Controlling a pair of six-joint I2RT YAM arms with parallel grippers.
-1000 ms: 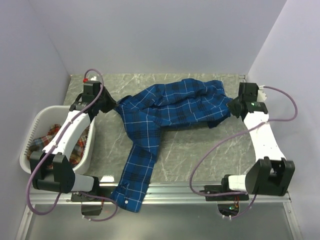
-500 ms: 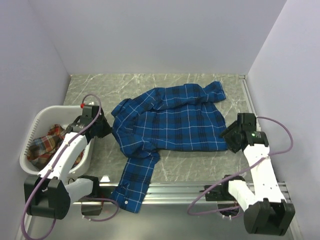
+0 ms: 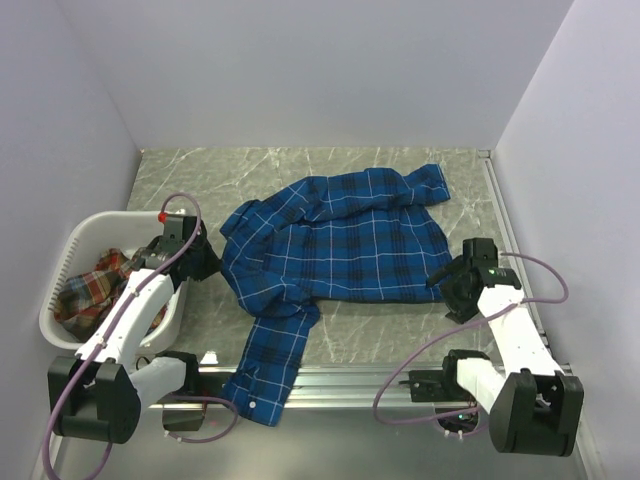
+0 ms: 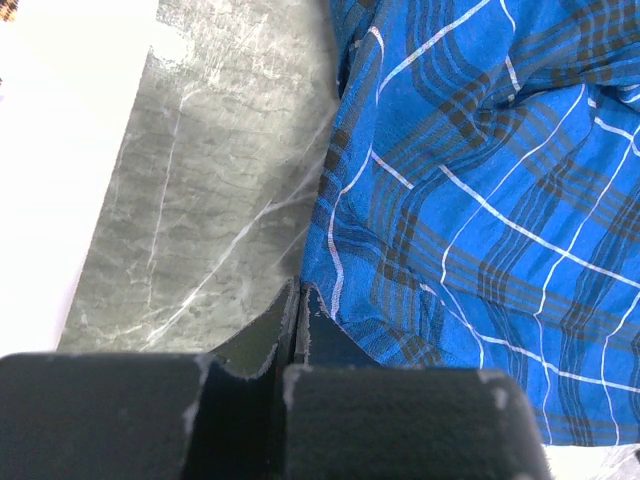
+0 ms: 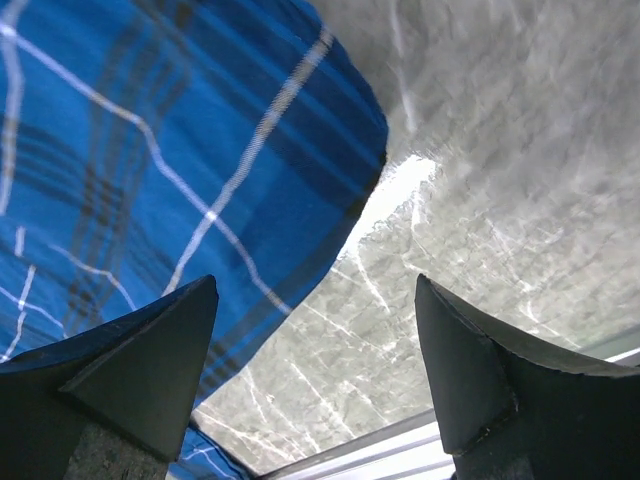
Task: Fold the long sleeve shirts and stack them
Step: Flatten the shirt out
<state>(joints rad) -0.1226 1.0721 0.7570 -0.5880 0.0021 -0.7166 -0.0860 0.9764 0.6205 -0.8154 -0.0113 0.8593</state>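
Shirt [image 3: 340, 250] lies spread on table [image 3: 400, 320]. Left gripper [image 4: 298, 305] pinches its edge (basket [image 3: 92, 222] side); right gripper [image 5: 315, 290] released, jaws wide apart.

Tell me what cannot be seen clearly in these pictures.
Top view: the red plaid shirt is mostly hidden by the basket wall and left arm.
Left wrist view: the shut left gripper sits at the blue shirt edge; whether it pinches cloth is unclear.
Right wrist view: frame edges cut off all but one corner of that shirt.

First shirt [image 3: 335, 245] on table [image 3: 400, 325], second shirt [image 3: 90, 290] in basket [image 3: 62, 275] at left
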